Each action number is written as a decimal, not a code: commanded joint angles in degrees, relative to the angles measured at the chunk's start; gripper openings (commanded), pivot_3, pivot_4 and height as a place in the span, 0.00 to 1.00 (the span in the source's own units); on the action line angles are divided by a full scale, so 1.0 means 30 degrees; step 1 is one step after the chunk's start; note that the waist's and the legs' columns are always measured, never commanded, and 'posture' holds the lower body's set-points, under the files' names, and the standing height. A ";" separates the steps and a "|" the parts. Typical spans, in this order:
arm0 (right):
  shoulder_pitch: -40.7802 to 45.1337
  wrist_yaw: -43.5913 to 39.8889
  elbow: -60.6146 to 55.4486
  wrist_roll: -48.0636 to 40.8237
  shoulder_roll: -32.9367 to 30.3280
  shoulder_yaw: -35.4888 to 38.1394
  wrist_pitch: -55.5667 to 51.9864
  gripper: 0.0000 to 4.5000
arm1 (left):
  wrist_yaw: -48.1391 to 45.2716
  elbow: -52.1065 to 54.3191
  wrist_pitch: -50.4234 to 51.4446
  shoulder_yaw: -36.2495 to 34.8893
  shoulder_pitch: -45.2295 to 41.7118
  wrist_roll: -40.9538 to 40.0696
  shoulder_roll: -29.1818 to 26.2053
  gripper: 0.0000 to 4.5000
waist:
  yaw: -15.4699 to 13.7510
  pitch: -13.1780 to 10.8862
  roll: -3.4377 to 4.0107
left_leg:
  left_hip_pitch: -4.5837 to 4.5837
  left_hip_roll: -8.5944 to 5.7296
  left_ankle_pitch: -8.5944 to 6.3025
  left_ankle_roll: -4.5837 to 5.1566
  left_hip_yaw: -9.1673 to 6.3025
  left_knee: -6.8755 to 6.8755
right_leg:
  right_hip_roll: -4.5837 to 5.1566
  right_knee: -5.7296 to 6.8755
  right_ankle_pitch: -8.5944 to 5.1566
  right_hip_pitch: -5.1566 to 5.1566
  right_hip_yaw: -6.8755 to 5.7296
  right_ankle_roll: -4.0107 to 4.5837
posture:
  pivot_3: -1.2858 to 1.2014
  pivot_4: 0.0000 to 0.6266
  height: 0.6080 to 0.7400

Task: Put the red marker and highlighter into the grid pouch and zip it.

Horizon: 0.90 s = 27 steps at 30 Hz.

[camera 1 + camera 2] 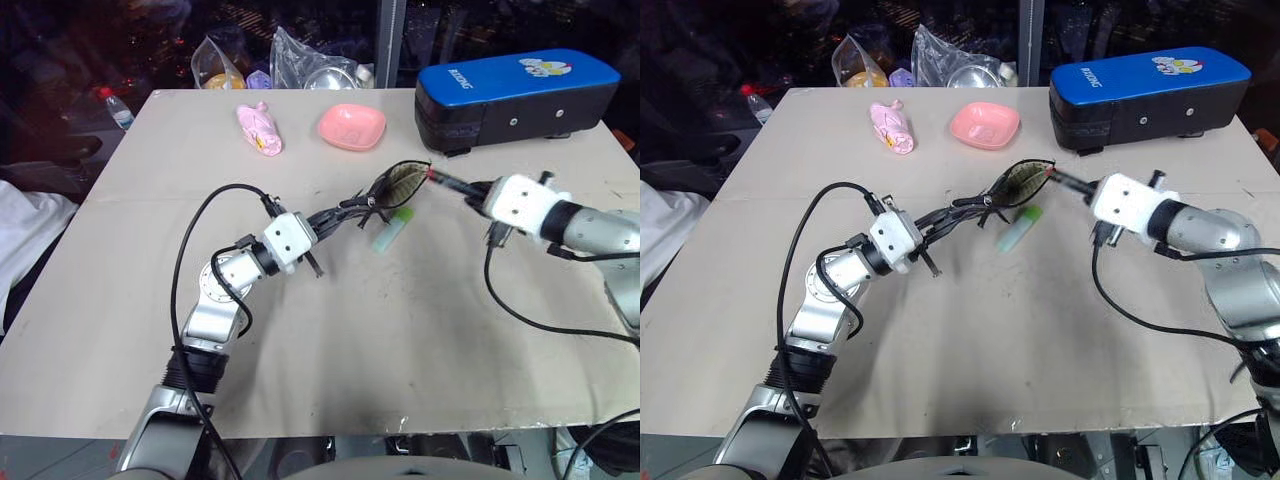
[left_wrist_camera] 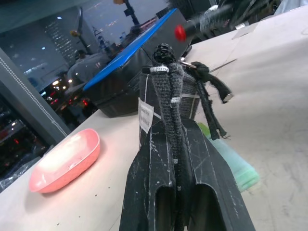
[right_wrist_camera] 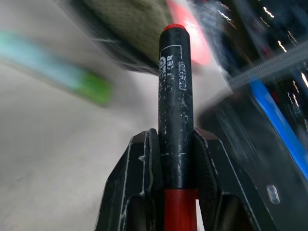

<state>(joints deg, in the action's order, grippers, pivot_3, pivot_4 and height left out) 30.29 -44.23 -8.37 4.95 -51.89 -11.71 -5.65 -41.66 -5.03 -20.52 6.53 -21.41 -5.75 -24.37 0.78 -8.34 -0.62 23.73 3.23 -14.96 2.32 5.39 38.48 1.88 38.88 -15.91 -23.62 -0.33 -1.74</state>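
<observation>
Marker [image 3: 175, 96] clamped in my right gripper [image 3: 174, 159], tip just short of the pouch [image 1: 398, 183] mouth. Left gripper [image 2: 175, 159] is closed on the pouch edge, lifting it off the table [image 1: 400, 330]. Highlighter [image 1: 392, 231] lies just beside the pouch. Step: marker insertion. Next I judge: align, push in. Both arms converge on the pouch, nearly level.

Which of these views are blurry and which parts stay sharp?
Right wrist view: the background is smeared with motion blur, the highlighter a green streak, while the red marker clamped in the right hand stays sharp. Left wrist view: the grid pouch is crisp, and the marker tip above it is blurred. Both eye views are evenly lit and clear.
</observation>
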 commanded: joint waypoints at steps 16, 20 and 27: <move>0.7761 -0.3194 0.8385 0.4094 0.2147 -0.3585 1.3785 0.07 | -0.1462 0.0396 -0.1808 0.0586 -0.0785 -0.0192 -0.0070 0.00 | -0.0056 -0.0006 -0.0004 | -0.0001 0.0014 0.0034 -0.0057 0.0057 0.0022 | 0.0034 0.0005 0.0001 -0.0001 0.0012 0.0000 | 0.52 0.24 0.98; 0.8324 -0.3123 0.9276 0.4082 0.2910 -0.3721 1.5400 0.07 | -0.1681 0.0128 -0.1935 0.0602 -0.0947 -0.0450 0.0153 0.00 | -0.0062 -0.0006 -0.0004 | -0.0002 0.0019 0.0035 -0.0058 0.0060 0.0023 | 0.0037 0.0009 0.0002 0.0000 0.0010 0.0001 | 0.52 0.24 0.98; 0.8301 -0.3511 0.9944 0.3577 0.3474 -0.3649 1.6230 0.07 | -0.1480 -0.0064 -0.1794 0.0394 -0.0954 -0.0748 0.0470 0.00 | -0.0066 -0.0006 -0.0003 | -0.0002 0.0018 0.0035 -0.0058 0.0067 0.0026 | 0.0049 0.0011 0.0002 0.0000 0.0009 0.0001 | 0.52 0.24 0.98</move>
<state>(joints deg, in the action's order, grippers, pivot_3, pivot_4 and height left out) 53.84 -54.68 22.13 17.18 -41.74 -23.87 42.19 -46.58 -6.04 -25.05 8.66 -23.65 -6.47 -23.33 0.58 -8.36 -0.63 23.71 3.29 -14.86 2.14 5.59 38.56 2.03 38.93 -15.91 -23.62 -0.30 -1.73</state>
